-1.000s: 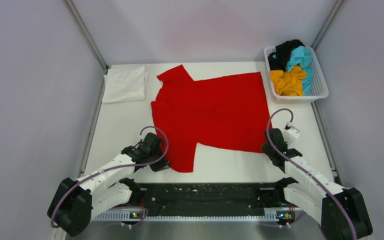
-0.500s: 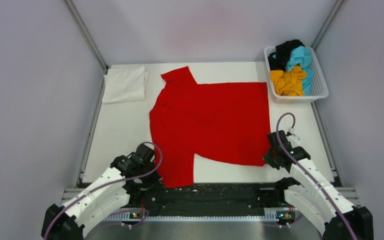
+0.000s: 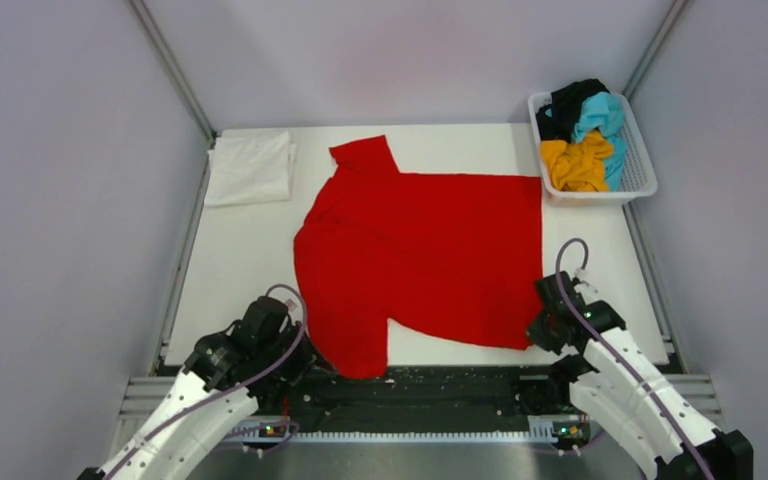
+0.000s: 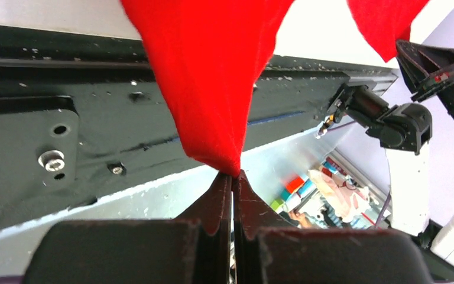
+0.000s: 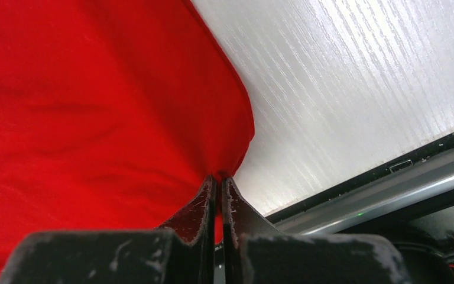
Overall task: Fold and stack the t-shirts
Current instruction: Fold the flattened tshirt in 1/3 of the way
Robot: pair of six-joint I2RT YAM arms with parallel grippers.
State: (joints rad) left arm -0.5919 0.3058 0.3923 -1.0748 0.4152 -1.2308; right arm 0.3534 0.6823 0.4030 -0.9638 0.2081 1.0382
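Jaws clamped on both: I have left gripper point(image 4: 232, 176) and right gripper point(image 5: 219, 179) each pinching one red t-shirt point(image 3: 420, 250), spread across table point(image 3: 240, 260), wrinkled; one folded white t-shirt point(image 3: 250, 168); three crumpled t-shirts point(image 3: 580, 165) in basket point(image 3: 642, 186).

We see white shells and black joints on our left arm point(image 3: 188, 408) at seven o'clock and right arm point(image 3: 628, 380) at five, a purple cable point(image 3: 564, 252) looping over each. Left gripper point(image 4: 232, 174) and right gripper point(image 5: 217, 177) are black, scuffed pale.
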